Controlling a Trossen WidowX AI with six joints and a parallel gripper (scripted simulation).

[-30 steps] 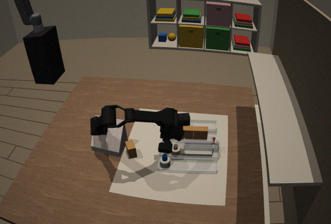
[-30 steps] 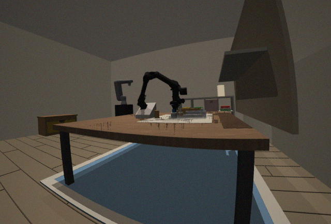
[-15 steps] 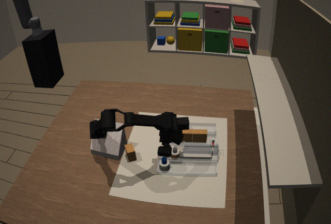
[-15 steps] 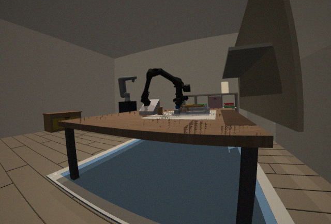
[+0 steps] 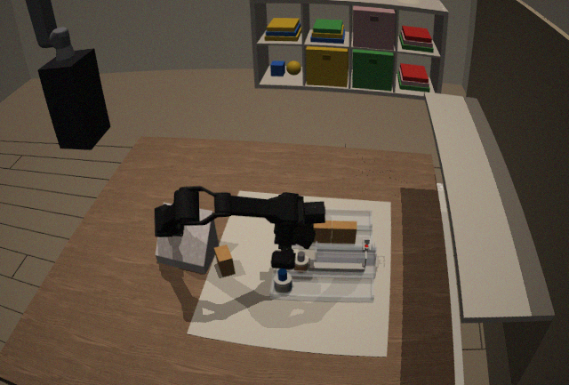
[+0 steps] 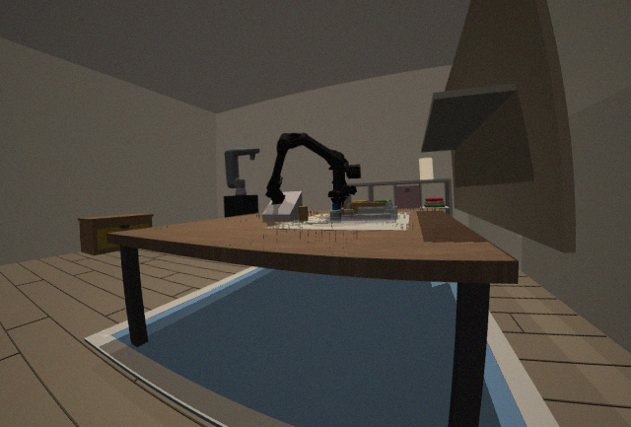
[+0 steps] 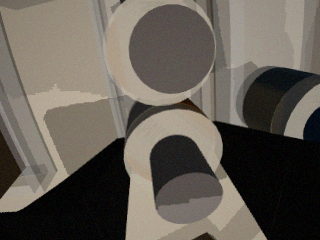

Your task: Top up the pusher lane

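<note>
My gripper is shut on a grey-knobbed jar, at the front end of the middle lane of the clear rack. My gripper hides this jar in the top view. The matching grey-knobbed lane jar stands right behind it in the same lane, in front of the clear pusher assembly. The two jars are close together; I cannot tell whether they touch. The held jar's base and the low front stop are hidden, so its contact with the lane floor cannot be seen.
A blue-knobbed jar stands at the front of the neighbouring lane, close beside my gripper. Orange-brown boxes stand in the far lane. A loose orange-brown box and a grey sloped block lie left of the rack.
</note>
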